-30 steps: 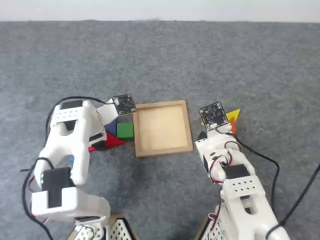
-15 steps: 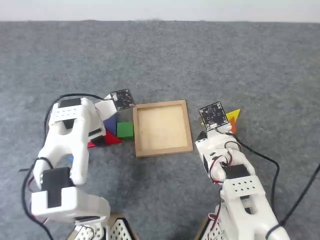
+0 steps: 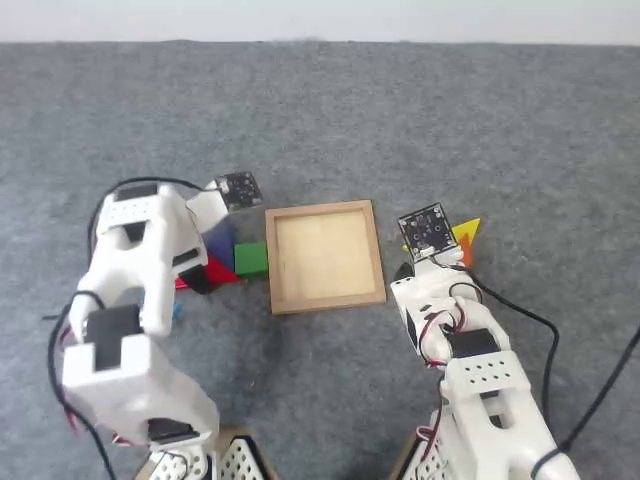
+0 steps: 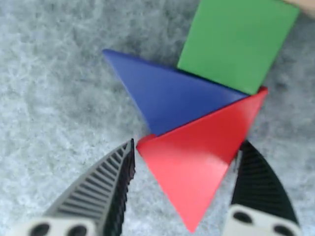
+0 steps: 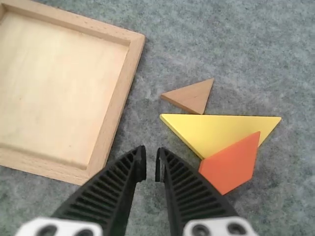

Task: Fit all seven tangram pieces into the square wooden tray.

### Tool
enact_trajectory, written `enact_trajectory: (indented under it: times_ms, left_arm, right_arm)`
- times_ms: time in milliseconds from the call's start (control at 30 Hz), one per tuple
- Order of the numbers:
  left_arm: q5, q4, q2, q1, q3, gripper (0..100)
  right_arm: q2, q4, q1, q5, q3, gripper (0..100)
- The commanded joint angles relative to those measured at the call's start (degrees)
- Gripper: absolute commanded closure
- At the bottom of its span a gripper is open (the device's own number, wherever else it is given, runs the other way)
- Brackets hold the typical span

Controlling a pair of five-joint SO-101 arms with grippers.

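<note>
The left gripper [image 4: 187, 148] spreads its jaws around a glossy red triangle [image 4: 197, 164] left of the pale square wooden tray [image 3: 378, 250], while the right gripper [image 5: 150, 155] hangs clenched.

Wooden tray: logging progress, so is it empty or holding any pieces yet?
Empty. The tray shows bare wood inside; the green square and yellow triangle lie outside on the mat.

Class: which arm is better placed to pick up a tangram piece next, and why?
Left, probably: the left gripper, open, straddles the red triangular piece; the right gripper is shut over grey carpet, on no piece.
</note>
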Motion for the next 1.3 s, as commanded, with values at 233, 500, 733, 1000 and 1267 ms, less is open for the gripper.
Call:
enact_trajectory:
  times_ms: [233, 500, 733, 1000, 1267]
  left_arm:
    - [-0.79, 11.34, 8.26, -0.18, -15.96, 71]
    - [-3.96, 12.92, 8.18, -0.53, -15.78, 75]
    - [-3.96, 12.92, 8.18, -0.7, -15.69, 75]
    - [-1.32, 12.84, 8.44, -0.79, -15.43, 71]
    - [-8.09, 7.82, 10.55, -1.93, -15.43, 70]
  right_arm:
    - [0.22, -1.1, 0.66, -0.53, -1.85, 93.7]
    - [0.22, -1.1, 0.66, -0.53, -1.85, 93.7]
    - [0.22, -1.1, 0.66, -0.53, -1.85, 93.7]
    - [0.22, -1.1, 0.66, -0.53, -1.85, 93.7]
    - [0.22, -1.1, 0.66, -0.53, -1.85, 93.7]
